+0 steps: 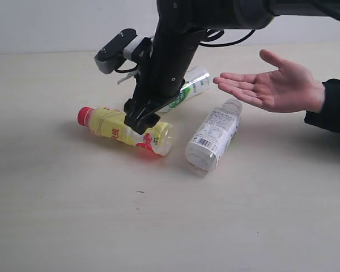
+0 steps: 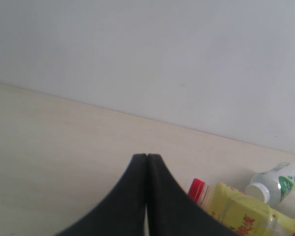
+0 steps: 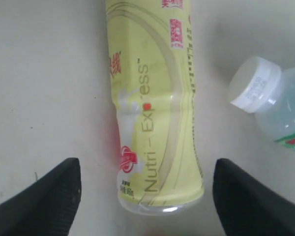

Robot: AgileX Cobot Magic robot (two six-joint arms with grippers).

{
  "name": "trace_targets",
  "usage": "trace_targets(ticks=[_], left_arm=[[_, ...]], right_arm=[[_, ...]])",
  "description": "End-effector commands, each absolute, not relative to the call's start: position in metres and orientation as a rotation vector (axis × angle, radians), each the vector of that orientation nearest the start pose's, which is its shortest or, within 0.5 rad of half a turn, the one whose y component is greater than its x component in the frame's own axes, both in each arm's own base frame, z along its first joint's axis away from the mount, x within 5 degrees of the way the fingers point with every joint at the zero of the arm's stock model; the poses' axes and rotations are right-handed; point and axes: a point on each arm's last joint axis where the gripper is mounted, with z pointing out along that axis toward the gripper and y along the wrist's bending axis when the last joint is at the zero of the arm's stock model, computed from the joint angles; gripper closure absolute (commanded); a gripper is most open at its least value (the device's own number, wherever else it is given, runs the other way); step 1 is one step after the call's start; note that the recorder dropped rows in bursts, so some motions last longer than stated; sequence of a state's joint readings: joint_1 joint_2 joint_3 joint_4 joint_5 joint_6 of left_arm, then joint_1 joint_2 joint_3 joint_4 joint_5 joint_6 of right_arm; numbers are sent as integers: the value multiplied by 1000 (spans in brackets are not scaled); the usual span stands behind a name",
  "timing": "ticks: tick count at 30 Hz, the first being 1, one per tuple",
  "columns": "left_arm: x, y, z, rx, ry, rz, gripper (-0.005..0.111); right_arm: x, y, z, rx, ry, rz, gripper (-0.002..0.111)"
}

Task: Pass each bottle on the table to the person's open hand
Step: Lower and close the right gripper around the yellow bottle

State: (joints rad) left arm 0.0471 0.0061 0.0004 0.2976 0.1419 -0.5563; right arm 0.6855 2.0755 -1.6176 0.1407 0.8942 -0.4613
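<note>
The yellow-labelled, red-capped bottle lies on its side on the table. My right gripper hangs open just above it, one finger on each side of the bottle's base end, not touching. Behind the arm lies the bottle with the green-white label and white cap. The clear white-labelled bottle lies to the right. No red-labelled bottle is in view. My left gripper is shut on nothing, away from the bottles; its view catches the yellow bottle and the green-white one.
A person's open hand is held palm up above the table at the right, with a dark sleeve behind it. A pale wall runs along the table's far edge.
</note>
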Motion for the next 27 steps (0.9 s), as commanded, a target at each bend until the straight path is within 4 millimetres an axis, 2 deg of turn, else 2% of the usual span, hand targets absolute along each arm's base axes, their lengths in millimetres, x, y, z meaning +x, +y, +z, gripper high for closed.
trace_targets(ticks=[1,8,13,20,27], left_arm=[[56,7,201,-280,1595,-128,107],[56,7,201,-280,1595,-128,107],[56,7,201,-280,1595,-128,107],[56,7,201,-280,1595,-128,107],[56,7,201,-280,1595,-128,107]], right_arm=[[341,290,190,-1482,2363,191,36],[337,300,176,-1592,2303,124,36],[337,303,169,-1600,2307,128,36],[339,304,149,-1620,2338,118,36],[339,305,146,-1617,2340,122,36]])
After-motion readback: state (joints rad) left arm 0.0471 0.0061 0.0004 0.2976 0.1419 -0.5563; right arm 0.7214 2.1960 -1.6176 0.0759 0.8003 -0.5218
